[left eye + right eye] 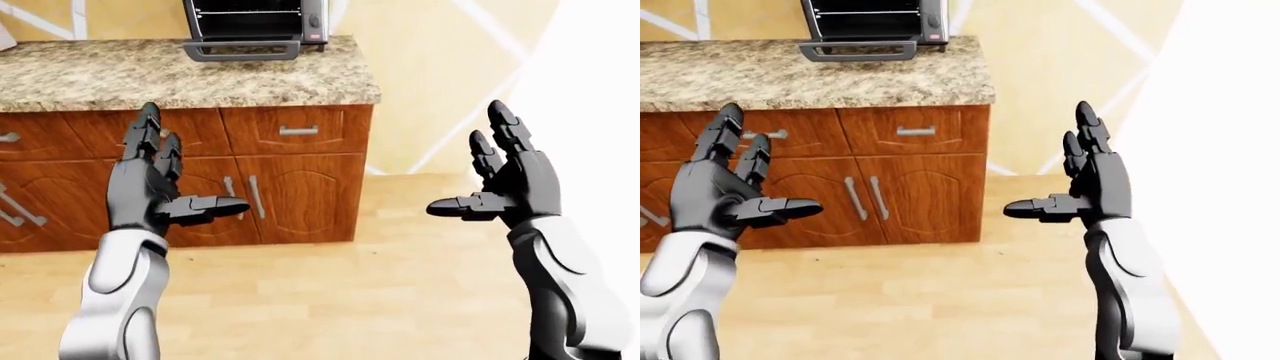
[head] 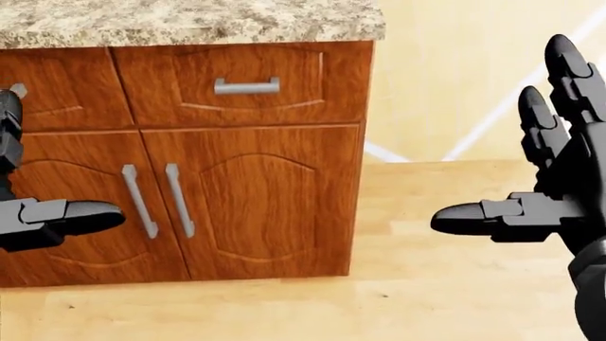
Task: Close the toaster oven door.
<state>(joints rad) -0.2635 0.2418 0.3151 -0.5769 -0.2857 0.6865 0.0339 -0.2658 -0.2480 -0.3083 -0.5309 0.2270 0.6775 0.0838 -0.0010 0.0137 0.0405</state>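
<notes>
- Our left hand (image 1: 160, 184) and right hand (image 1: 505, 180) are up, fingers spread wide, holding nothing.
- Past them we see wooden cabinets (image 1: 290, 191).
- Farthest, the toaster oven (image 1: 255, 22) sits on the speckled counter (image 1: 150, 75), at the top of the left-eye view, its door (image 1: 242, 50) hanging open.
- We can't read any writing.

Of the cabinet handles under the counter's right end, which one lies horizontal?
The drawer handle, directly under the granite counter. The pair of door handles below it stand vertical, side by side.
</notes>
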